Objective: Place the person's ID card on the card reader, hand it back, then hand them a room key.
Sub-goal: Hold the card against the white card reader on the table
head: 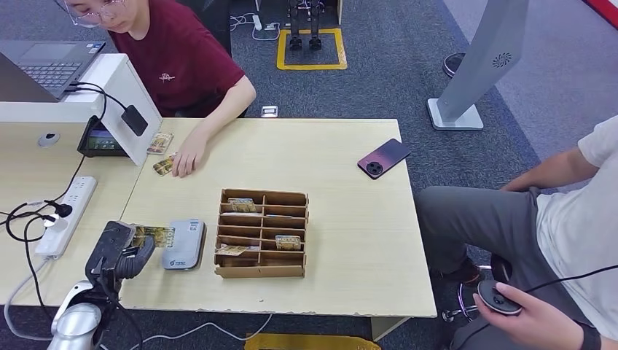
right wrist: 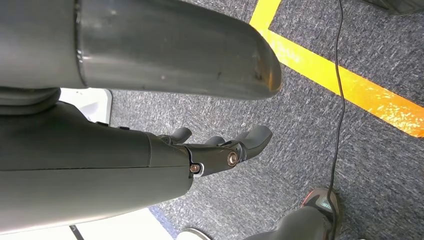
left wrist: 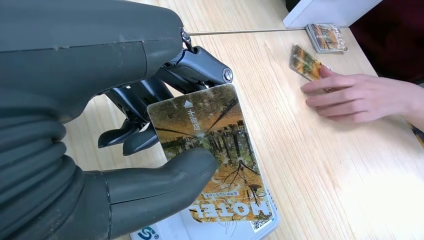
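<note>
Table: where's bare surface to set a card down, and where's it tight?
Free: the table between the cardboard organizer and the phone, and the strip along its right edge. Crowded: the left side, where the left hand holds a card over the card reader, near the person's hand.

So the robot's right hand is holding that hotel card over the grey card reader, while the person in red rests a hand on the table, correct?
Not quite: the left hand holds the hotel card, pinched under its thumb, as the left wrist view shows. The rest stands: the card is over the grey card reader, and the person in red rests a hand on the table.
</note>
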Robot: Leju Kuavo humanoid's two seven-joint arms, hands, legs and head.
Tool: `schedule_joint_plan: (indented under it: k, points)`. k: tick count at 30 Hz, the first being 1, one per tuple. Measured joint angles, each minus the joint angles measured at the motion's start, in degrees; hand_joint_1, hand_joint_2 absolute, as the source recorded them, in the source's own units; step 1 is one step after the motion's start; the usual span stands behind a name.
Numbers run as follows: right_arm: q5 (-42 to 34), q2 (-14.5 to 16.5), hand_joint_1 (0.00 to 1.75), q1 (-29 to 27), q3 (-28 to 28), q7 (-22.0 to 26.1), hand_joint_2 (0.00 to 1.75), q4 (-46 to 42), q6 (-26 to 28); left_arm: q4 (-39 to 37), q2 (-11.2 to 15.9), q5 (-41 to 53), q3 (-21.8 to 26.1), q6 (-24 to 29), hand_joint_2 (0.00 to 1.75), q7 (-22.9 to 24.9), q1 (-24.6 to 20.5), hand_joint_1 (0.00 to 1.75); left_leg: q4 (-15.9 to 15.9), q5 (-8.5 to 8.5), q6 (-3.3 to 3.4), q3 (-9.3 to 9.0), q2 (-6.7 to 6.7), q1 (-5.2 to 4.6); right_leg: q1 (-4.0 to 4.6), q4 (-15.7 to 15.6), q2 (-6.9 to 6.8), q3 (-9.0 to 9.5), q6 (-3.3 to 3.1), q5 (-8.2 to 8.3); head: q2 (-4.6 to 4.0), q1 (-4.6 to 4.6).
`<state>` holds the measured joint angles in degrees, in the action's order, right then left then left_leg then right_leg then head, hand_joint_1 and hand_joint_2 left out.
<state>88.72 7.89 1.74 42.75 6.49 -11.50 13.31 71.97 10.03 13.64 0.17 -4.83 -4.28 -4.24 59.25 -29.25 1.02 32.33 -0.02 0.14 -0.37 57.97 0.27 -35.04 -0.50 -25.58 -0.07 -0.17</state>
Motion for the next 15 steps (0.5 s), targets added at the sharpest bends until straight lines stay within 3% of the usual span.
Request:
schedule_joint_plan:
  k: [15]
  points:
    - [0.0,0.0,0.00,0.0,0.0,0.0,0.00,0.0,0.0,0.0,-0.6,0.0,0.0,0.2,1.75,0.0,-0.7,1.75,0.0,0.01,-0.01,0.00,0.00,0.00,0.00,0.0,-0.01,0.00,-0.01,0.00,0.00,0.02]
